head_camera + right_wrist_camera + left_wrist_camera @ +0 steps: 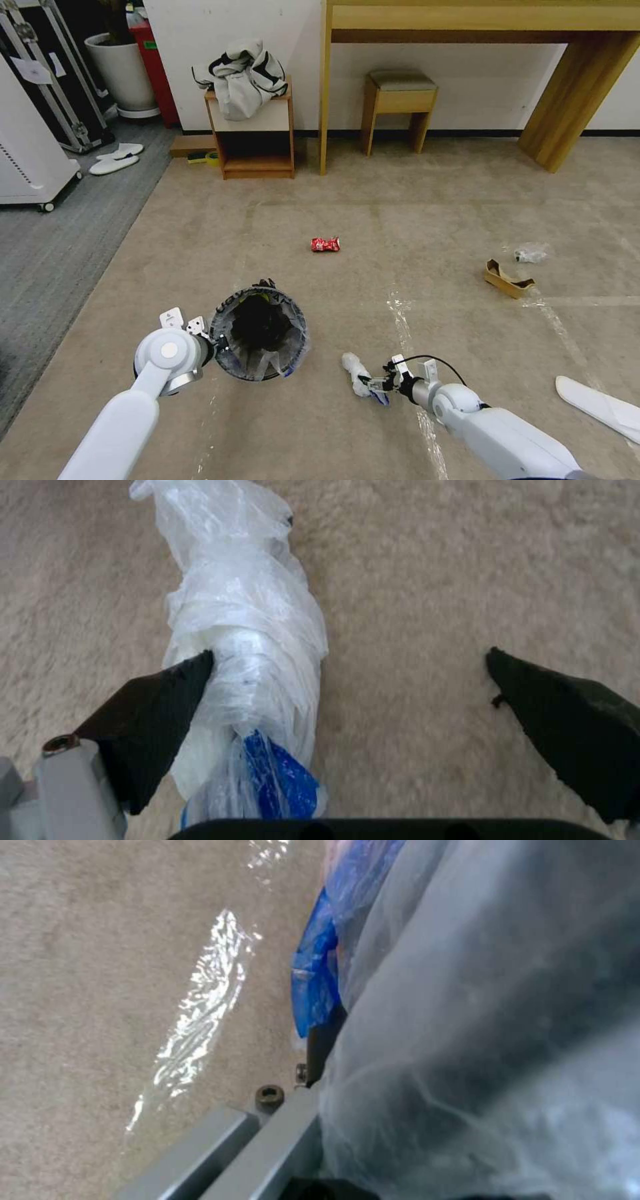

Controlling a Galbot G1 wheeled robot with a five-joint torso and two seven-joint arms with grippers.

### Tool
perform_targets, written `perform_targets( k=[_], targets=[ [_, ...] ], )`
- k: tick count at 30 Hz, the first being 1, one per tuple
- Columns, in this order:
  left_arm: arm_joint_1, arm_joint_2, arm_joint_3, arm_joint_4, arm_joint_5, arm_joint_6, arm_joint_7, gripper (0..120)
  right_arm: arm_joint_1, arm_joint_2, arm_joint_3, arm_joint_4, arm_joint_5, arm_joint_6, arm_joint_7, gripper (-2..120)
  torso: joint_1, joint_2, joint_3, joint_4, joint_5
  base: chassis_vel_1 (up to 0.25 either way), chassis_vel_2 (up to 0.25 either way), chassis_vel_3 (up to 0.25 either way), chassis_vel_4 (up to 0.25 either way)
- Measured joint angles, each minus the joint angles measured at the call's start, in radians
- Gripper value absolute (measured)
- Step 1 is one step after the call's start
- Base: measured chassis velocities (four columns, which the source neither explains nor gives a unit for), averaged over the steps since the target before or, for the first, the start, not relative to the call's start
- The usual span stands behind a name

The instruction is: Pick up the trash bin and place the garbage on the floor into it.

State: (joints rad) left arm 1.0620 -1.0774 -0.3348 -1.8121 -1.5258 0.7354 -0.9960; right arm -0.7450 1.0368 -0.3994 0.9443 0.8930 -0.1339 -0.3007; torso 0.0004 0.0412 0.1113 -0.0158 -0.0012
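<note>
Trash bin: small, round, lined with a clear blue-edged bag carrying black lettering at the rim; upright, mouth open, dark inside; lower left of centre in the head view, over the floor, a beige carpet crossed by whitish tape lines. Garbage, scattered: crushed red can at mid-frame; twisted white plastic bundle with a blue end at lower centre, lying flat; folded brown cardboard piece at right; crumpled clear plastic just above it; flat white slipper at the lower right edge.
</note>
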Motion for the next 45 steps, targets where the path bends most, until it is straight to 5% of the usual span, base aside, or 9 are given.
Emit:
perform_targets(
  k=[14, 16, 21, 24, 36, 39, 40, 45],
  targets=[
    [0.0, -0.009, 0.002, 0.004, 0.013, 0.0, 0.005, 0, 0.017, 0.056, -0.02, -0.019, -0.046, 0.008, 0.018, 100, 0.0, -0.001, 0.0, 0.0002, 0.0, 0.0, 0.0, 0.0, 0.0],
    [0.002, -0.012, 0.002, 0.0, 0.016, 0.0, 0.006, 0, 0.017, 0.073, -0.035, 0.002, -0.05, 0.008, 0.019, 100, 0.0, -0.001, 0.001, 0.0026, 0.0044, 0.0, 0.0, 0.0, 0.0],
    [0.005, -0.017, 0.002, -0.002, 0.021, 0.0, 0.006, 0, 0.016, 0.078, -0.042, 0.007, -0.052, 0.008, 0.026, 99, 0.0, -0.001, 0.0, 0.0024, 0.001, 0.0, 0.0, 0.0, 0.0],
    [0.009, -0.019, 0.002, -0.007, 0.024, 0.0, 0.006, 0, 0.012, 0.093, -0.049, 0.016, -0.062, 0.008, 0.028, 92, 0.0, -0.001, 0.0, 0.0016, 0.0029, 0.0, 0.0, 0.0, 0.0],
    [0.019, -0.017, -0.005, -0.018, 0.031, 0.0, 0.007, 0, -0.001, 0.113, -0.051, 0.018, -0.074, 0.014, 0.064, 67, 0.0, 0.0, 0.0, 0.0005, 0.0004, 0.0, 0.0, 0.0, 0.0],
    [0.017, -0.018, -0.004, -0.019, 0.032, 0.0, 0.008, 0, -0.005, 0.111, -0.051, 0.023, -0.075, 0.018, 0.069, 59, 0.0, 0.0, 0.0, 0.001, 0.0006, 0.0, 0.0, 0.0, 0.0],
    [0.016, -0.019, -0.001, -0.019, 0.032, 0.0, 0.009, 0, -0.012, 0.109, -0.051, 0.039, -0.073, 0.018, 0.069, 53, 0.0, -0.001, 0.0, 0.0026, 0.0038, 0.0, 0.0, 0.0, 0.0],
    [0.016, -0.021, 0.002, -0.019, 0.038, 0.0, 0.008, 0, -0.025, 0.075, -0.051, 0.075, -0.07, 0.017, 0.083, 32, 0.0, -0.001, 0.0, 0.0037, 0.0033, 0.0, 0.0, 0.0, 0.0]
  ],
)
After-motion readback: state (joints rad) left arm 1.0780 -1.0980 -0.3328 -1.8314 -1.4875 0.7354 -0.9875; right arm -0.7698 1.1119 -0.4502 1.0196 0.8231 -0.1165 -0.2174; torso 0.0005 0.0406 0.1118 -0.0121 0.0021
